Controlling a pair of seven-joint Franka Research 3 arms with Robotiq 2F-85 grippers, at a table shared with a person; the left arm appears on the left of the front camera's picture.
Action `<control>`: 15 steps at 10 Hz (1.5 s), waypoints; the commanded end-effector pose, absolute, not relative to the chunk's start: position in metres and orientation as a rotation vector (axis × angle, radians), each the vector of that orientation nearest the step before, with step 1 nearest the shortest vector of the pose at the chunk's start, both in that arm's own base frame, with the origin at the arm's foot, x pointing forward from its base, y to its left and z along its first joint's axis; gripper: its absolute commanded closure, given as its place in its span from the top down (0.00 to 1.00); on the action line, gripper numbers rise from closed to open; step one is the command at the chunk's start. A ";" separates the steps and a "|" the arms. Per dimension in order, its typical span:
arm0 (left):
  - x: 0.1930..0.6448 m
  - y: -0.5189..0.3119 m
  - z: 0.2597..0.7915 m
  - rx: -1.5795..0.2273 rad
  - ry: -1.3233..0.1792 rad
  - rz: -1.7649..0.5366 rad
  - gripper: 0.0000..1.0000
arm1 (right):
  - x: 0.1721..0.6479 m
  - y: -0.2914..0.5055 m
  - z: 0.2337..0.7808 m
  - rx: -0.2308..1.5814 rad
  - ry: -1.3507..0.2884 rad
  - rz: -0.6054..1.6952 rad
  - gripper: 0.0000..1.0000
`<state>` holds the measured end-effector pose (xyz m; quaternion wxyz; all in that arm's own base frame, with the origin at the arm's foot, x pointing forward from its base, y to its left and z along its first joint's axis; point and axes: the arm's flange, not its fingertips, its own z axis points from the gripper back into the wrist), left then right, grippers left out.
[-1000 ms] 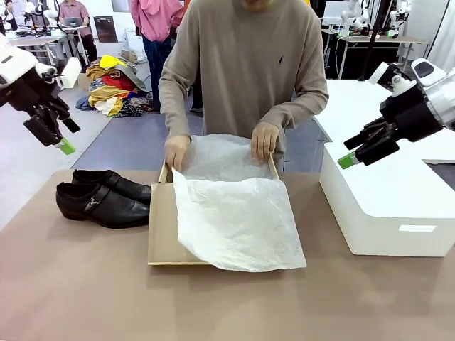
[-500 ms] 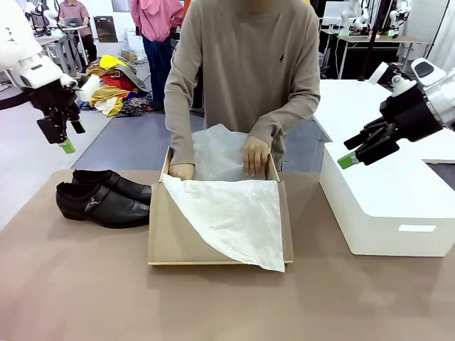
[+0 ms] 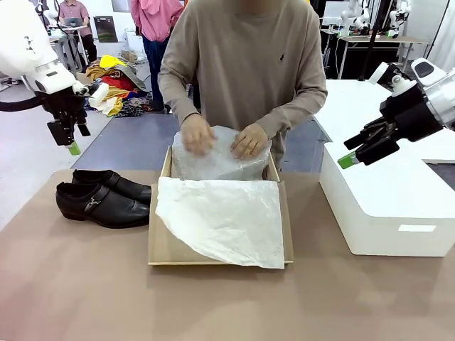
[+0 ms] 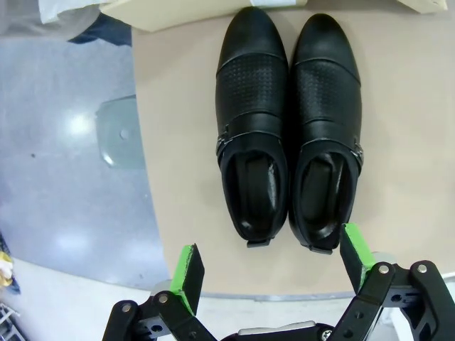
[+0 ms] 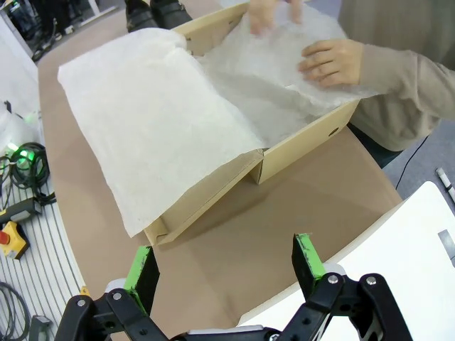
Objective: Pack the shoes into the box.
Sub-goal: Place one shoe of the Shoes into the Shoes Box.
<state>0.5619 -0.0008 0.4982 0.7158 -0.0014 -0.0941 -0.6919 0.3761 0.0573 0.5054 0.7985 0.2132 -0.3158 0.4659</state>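
Left gripper, jaws spread and empty, hangs above the shoes. Right gripper, jaws spread and empty, faces the box ahead of its fingertips. Label on white box: illegible.

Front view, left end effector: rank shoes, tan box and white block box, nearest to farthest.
1. shoes: table's left edge, just below the open left end effector.
2. box: table centre, right of the shoes.
3. white block box: far right side.

black shoes, tan box, white tissue paper
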 end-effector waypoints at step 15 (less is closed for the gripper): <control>0.636 -0.013 0.439 0.042 -0.103 -1.448 1.00 | 0.380 0.057 0.504 0.471 -0.708 1.026 1.00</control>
